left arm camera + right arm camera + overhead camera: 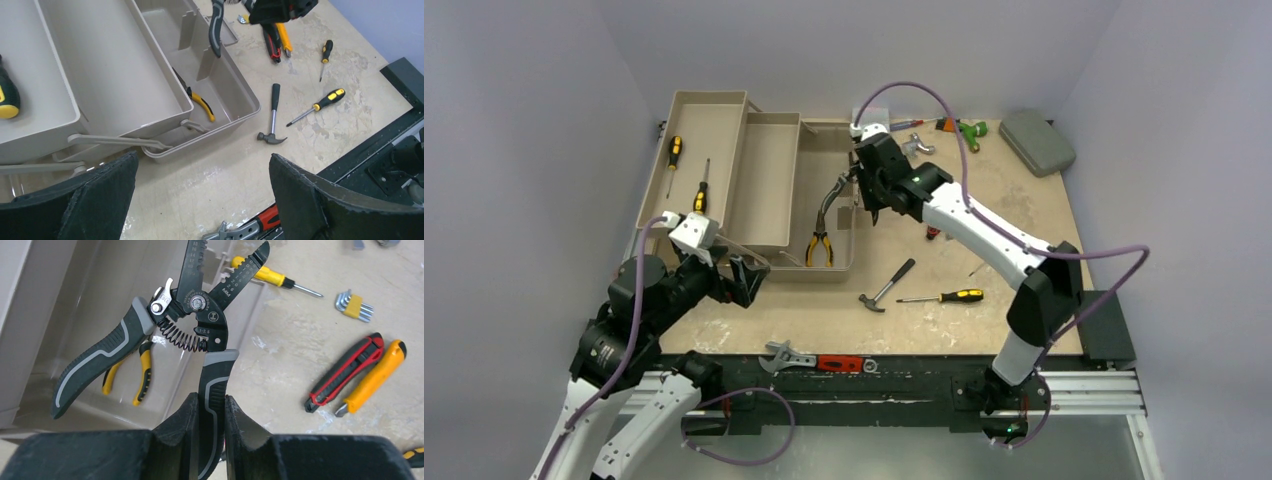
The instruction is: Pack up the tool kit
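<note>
The beige toolbox [769, 180] stands open at the back left with its trays folded out. Two screwdrivers [673, 152] lie in its far-left tray and yellow-handled pliers [819, 248] lie in the bottom compartment. My right gripper [210, 402] is shut on one handle of a black-and-grey wire stripper [200, 305] and holds it over the box's right edge [834, 195]. My left gripper [205, 165] is open and empty, high over the table just in front of the toolbox [125, 75].
A hammer [887, 285] and a yellow-black screwdriver [944, 296] lie right of the box. A red-handled wrench [814, 360] lies at the front edge. Two utility knives [345, 371], hex keys [354, 305] and a grey-green case [1036, 140] sit further back right.
</note>
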Robot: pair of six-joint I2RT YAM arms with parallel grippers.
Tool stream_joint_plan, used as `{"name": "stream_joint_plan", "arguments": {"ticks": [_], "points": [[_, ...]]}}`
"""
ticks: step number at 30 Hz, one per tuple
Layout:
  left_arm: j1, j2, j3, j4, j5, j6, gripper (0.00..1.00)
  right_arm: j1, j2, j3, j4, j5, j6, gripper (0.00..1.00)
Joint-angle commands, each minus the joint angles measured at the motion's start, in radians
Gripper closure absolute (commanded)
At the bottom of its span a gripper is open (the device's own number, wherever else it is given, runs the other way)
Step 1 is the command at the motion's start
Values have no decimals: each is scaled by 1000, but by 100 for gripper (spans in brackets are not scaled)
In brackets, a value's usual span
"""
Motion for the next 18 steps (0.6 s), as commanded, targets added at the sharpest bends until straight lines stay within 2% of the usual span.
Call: {"name": "stream_joint_plan", "arguments": {"ticks": [1, 11, 13, 18], "points": [[1, -47, -15, 39, -40, 12, 1, 63, 86, 128, -35, 109, 6, 100], [1, -41, -13, 28, -34, 15, 1, 190, 345, 321, -144, 337, -15, 100], [1, -39, -13, 30, -32, 15, 1, 202, 374, 345, -141, 320, -12, 100], [0, -29, -13, 23, -31, 14, 1, 207, 381, 320, -37, 110, 25, 100]]}}
